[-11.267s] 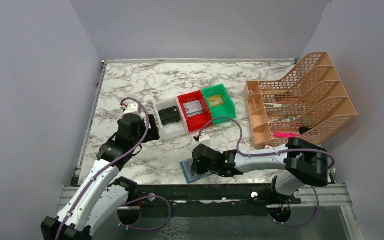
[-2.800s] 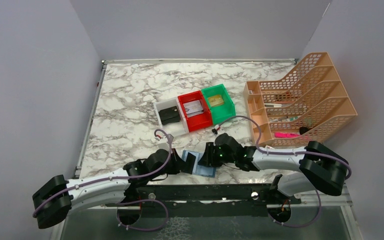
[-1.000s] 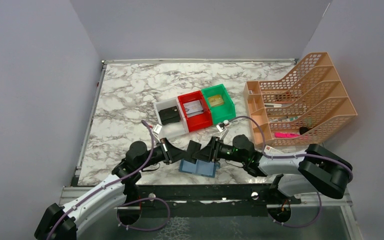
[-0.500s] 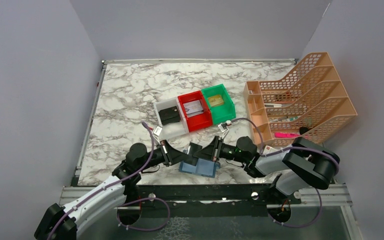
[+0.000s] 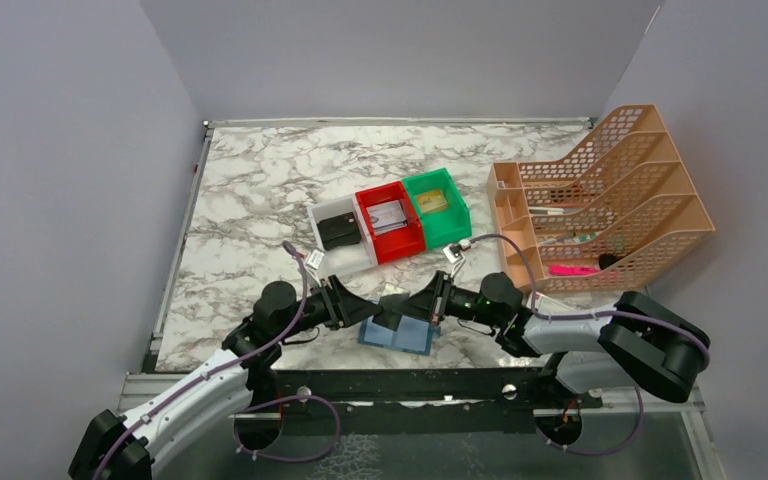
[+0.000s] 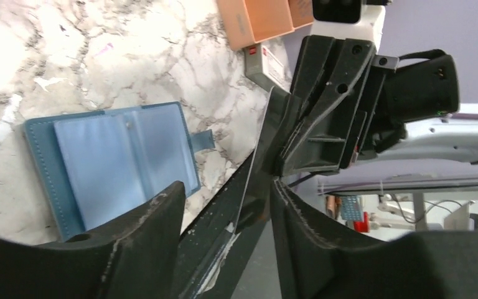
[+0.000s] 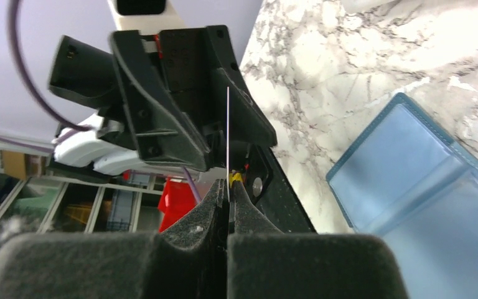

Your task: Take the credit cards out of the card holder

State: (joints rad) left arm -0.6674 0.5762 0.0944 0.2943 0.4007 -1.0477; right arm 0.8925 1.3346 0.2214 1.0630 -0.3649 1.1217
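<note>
The teal-blue card holder (image 5: 397, 334) lies open on the marble near the table's front edge. It shows its lighter blue pockets in the left wrist view (image 6: 121, 159) and the right wrist view (image 7: 420, 187). My right gripper (image 5: 422, 303) (image 7: 228, 187) is shut on a thin card (image 7: 228, 137) seen edge-on, held just above the holder. The card looks dark from above (image 5: 393, 303). My left gripper (image 5: 357, 305) (image 6: 227, 187) faces the right one. It is open, with a finger on each side of the card's free end (image 6: 255, 180).
White (image 5: 332, 212), red (image 5: 369, 199) and green (image 5: 450, 182) bins stand in a row behind. A black wallet (image 5: 338, 232) lies in the white one. An orange file rack (image 5: 600, 200) stands at the right. A black rail (image 5: 410, 380) runs along the front edge.
The holder, closed under the right gripper at first, now lies open. In the last second my left gripper has opened, and the card held by the right gripper sits between its fingers.
</note>
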